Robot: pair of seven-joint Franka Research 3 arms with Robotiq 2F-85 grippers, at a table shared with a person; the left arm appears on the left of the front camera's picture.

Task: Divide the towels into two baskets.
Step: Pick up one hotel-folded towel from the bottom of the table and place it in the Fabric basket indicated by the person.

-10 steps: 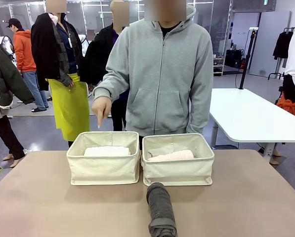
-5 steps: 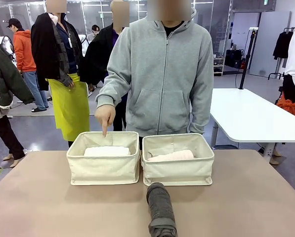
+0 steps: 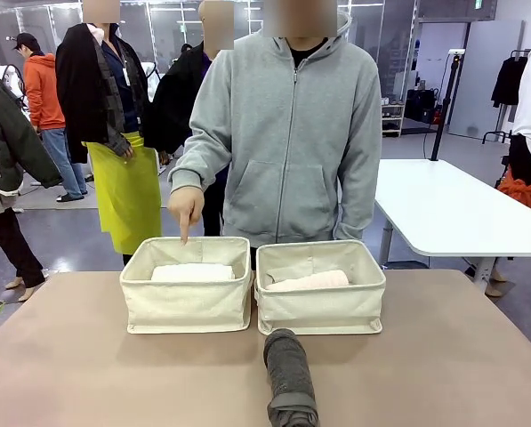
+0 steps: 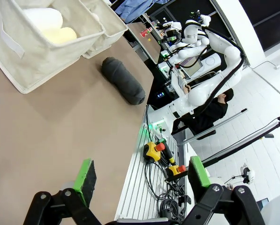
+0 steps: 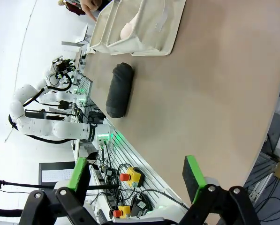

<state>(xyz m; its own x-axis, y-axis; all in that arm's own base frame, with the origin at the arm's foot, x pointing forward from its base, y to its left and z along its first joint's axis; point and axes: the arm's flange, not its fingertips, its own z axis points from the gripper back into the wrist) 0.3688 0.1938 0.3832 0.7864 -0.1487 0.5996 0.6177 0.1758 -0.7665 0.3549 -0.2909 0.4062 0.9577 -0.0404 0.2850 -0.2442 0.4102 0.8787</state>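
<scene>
The charcoal towel [image 3: 290, 374] lies on the tabletop [image 3: 87, 374]. Just beyond it stands the right basket [image 3: 320, 311], holding the pink towel [image 3: 308, 281]. Beyond it and to the left, the left basket [image 3: 187, 307] holds the white towel [image 3: 192, 272] and the yellow towel [image 4: 60, 35]. Farther that way, a person's hand [image 3: 185, 206] points down. The left tool [image 4: 142, 176] and the right tool [image 5: 137, 176], well apart from the charcoal towel, gape wide and empty.

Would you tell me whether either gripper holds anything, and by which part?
Nothing: left gripper and right gripper stand open and empty; the grey towel lies free.
</scene>
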